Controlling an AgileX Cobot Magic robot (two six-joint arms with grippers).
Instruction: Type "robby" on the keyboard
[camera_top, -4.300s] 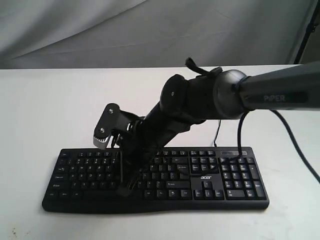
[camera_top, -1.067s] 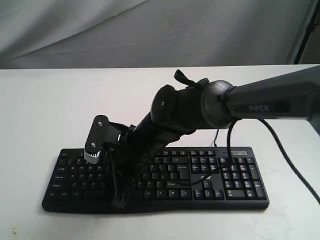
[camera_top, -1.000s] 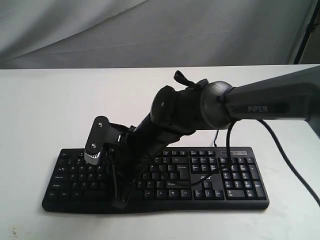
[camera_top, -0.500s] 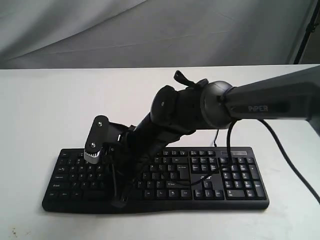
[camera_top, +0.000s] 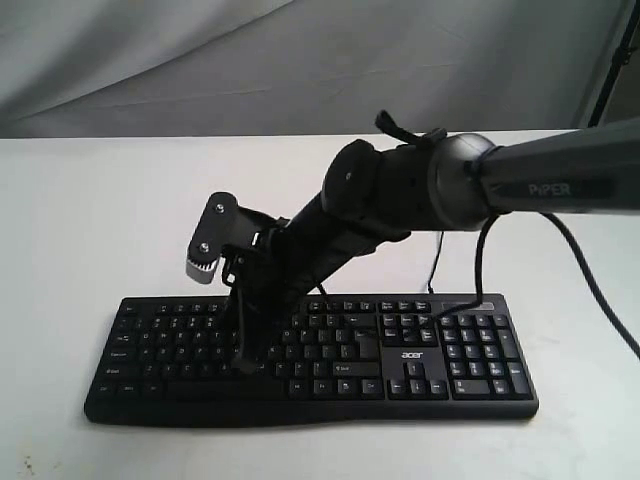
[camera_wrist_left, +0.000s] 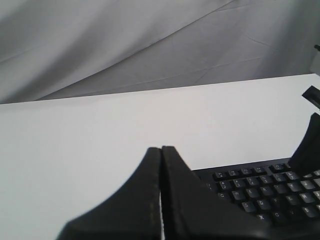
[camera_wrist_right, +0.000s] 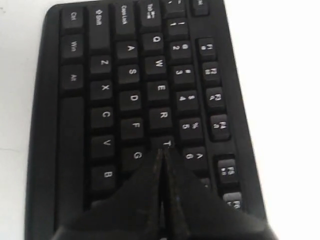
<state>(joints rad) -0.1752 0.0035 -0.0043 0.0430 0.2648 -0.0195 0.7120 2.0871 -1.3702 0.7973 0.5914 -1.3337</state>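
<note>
The black keyboard (camera_top: 440, 365) with its white acer logo lies along the front of the white table. My right gripper (camera_top: 245, 364) reaches across from the right and points steeply down at the left half of the keys. In the right wrist view the right gripper (camera_wrist_right: 161, 151) is shut on nothing, its tip just above the keyboard (camera_wrist_right: 80, 120) by the T key (camera_wrist_right: 166, 144), with G and B beside it. Whether the tip touches a key I cannot tell. My left gripper (camera_wrist_left: 161, 148) is shut and empty, off the left end of the keyboard (camera_wrist_left: 260, 195).
The keyboard's thin cable (camera_top: 437, 262) runs back across the white table (camera_top: 100, 220). A thicker cable (camera_top: 590, 290) hangs from the right arm. A grey cloth backdrop (camera_top: 300, 60) closes the far side, with a black stand (camera_top: 612, 60) at the far right.
The right gripper has risen from the keyboard's front row and moved back toward the upper letter rows, staying shut. The arm's elbow has lifted and shifted right.
</note>
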